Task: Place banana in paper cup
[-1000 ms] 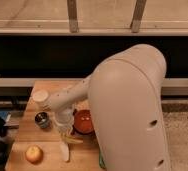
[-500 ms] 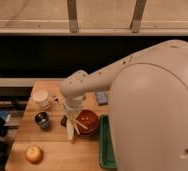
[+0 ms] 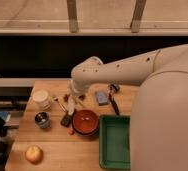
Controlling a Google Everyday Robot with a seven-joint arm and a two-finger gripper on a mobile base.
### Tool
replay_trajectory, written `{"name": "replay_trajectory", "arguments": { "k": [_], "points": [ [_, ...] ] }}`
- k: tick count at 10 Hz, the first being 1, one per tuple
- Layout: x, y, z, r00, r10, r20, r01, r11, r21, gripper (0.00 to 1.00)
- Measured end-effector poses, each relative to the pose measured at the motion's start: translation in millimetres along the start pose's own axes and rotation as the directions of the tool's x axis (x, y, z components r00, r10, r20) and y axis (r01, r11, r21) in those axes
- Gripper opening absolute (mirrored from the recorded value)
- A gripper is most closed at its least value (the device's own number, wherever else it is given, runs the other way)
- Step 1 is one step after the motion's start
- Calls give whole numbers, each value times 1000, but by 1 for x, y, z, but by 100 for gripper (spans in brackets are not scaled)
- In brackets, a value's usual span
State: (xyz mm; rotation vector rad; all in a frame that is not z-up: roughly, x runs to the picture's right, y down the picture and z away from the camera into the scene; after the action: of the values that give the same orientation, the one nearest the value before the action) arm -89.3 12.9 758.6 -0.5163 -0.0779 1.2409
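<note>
Setting: a wooden table stands in front of a dark wall, with a pale ledge and window frame above.
Paper cup: the paper cup stands upright near the table's far left corner, its rim facing up.
Metallic cup: a small dark metallic cup stands just in front of the paper cup.
Apple: a yellow-red apple lies near the front left edge, well apart from the rest.
Arm: the white arm reaches in from the bulky body on the right. It runs leftward over the table's far side, then bends down at a rounded wrist.
Gripper: the gripper hangs below that wrist, between the paper cup and the red bowl. It appears clamped on the banana.
Banana: the banana is held just right of the paper cup, not over it. Its long axis runs near vertical.
Red bowl: a red bowl sits just right of the gripper.
Blue item: a small blue object lies behind the bowl.
Tray: a green tray lies beside the bowl on the right.
</note>
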Motion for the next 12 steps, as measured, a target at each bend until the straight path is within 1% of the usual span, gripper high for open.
{"name": "replay_trajectory", "arguments": {
  "k": [2, 3, 4, 5, 12],
  "points": [
    [-31, 15, 7, 999, -21, 48, 22, 999, -26, 0],
    [-51, 24, 14, 996, -34, 77, 38, 998, -57, 0],
    [-64, 30, 19, 995, -42, 95, 50, 995, -81, 0],
    [-70, 33, 21, 993, -46, 104, 56, 994, -92, 0],
    [-71, 33, 22, 993, -48, 108, 59, 994, -94, 0]
  ]
}}
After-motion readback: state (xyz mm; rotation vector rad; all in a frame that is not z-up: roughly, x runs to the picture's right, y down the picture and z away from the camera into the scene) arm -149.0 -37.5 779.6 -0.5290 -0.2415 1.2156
